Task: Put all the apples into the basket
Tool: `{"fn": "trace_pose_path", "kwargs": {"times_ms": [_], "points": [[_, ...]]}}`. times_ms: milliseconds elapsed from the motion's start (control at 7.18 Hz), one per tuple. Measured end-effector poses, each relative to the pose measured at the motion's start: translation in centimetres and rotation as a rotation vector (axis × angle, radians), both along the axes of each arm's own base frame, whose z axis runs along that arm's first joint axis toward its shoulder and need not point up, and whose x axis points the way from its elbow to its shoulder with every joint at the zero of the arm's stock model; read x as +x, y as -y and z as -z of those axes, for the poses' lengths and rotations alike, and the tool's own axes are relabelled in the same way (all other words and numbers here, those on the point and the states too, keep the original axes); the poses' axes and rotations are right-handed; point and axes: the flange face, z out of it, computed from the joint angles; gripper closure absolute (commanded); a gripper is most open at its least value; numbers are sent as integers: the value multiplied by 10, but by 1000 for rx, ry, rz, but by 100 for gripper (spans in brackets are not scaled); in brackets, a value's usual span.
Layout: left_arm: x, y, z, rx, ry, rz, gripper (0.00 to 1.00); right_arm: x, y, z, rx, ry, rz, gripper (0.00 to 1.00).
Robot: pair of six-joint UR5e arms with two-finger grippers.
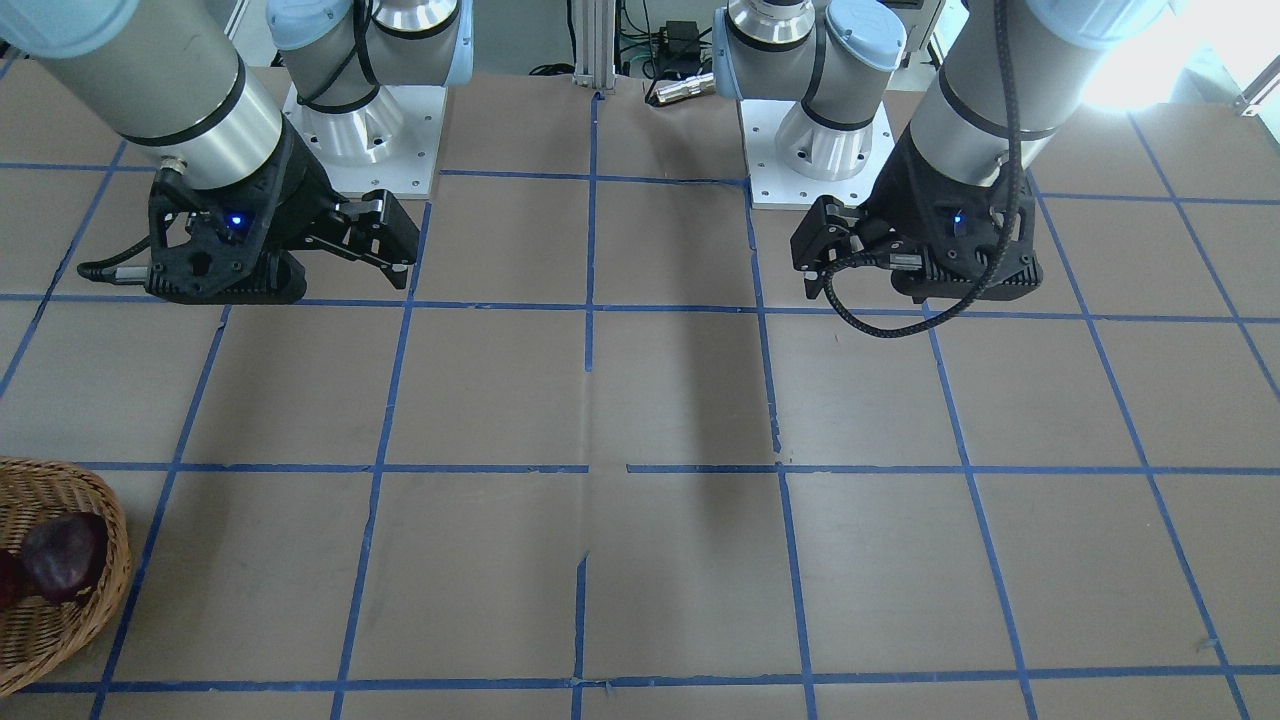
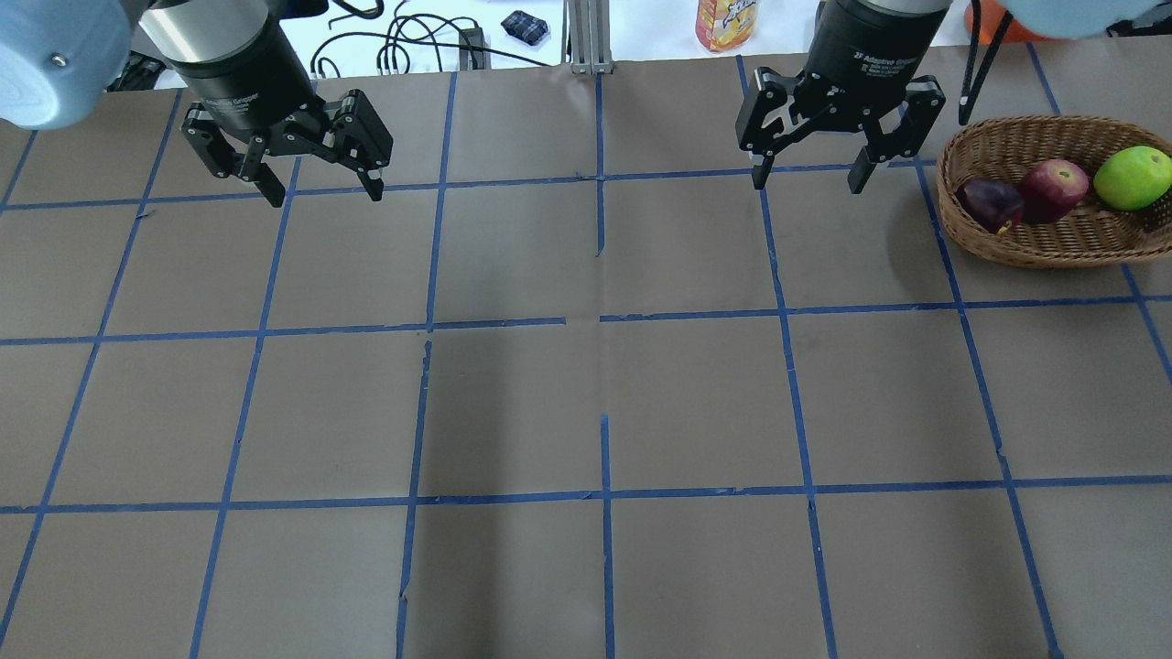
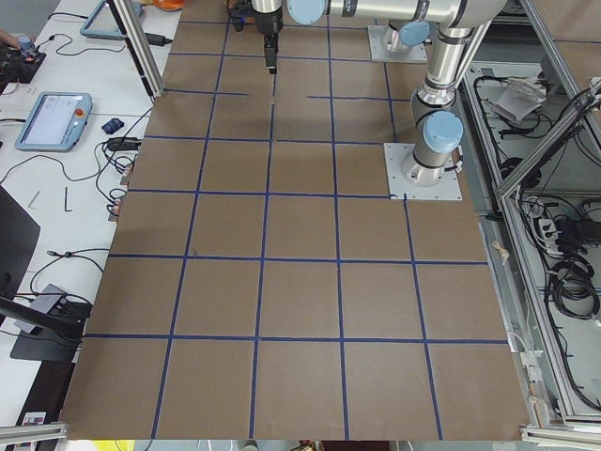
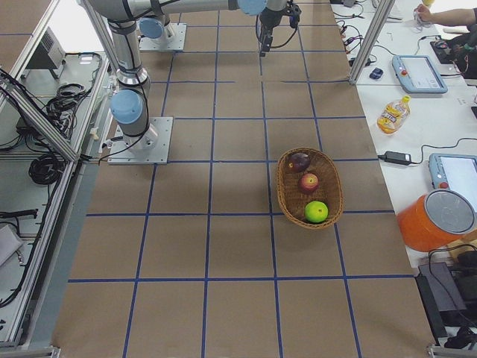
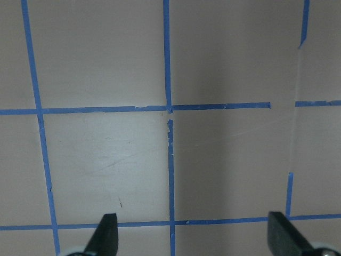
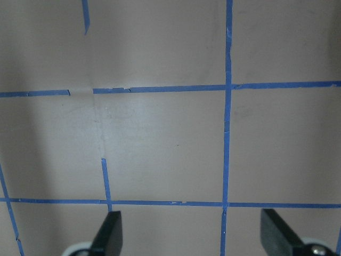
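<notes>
Left claw point(image 2: 325, 190): released, fingers spread wide, hanging over the worktop point(image 2: 586, 394) toward the far left of the overhead view.
Right claw point(image 2: 808, 179): same deal, released and spread wide, hovering near the basket without touching it.
Basket point(image 2: 1016, 249): woven wicker, sitting on the worktop on the robot's right side, up toward the far edge.
Apples: all three are inside the basket, lined up in a row.
Purple apple point(image 2: 991, 203): at the end closest to the right claw.
Red apple point(image 2: 1055, 189): in the middle, right next to the purple one.
Green apple point(image 2: 1134, 177): at the outer end of the basket.
Wrist cams: each just shows brown worktop with the blue tape grid point(image 5: 170, 160) and two black fingertips down in the bottom corners, well apart.
Off to the side: a yellow-labelled bottle point(image 4: 393, 113) lying on the white side table past the basket.
</notes>
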Motion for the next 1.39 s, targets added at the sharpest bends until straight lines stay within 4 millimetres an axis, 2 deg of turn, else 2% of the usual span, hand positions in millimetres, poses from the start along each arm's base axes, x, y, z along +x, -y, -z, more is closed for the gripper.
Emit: {"fn": "trace_pose_path", "kwargs": {"times_ms": [278,835,1392], "points": [[1,0,-6,-20,-1,29,0,0,-2,0,-72,0,-4,0],[2,2,-6,-38,-1,38,0,1,5,-10,-182,-7,-60,0],[3,2,-3,-36,0,37,0,-1,4,-9,-181,-65,-58,0]]}}
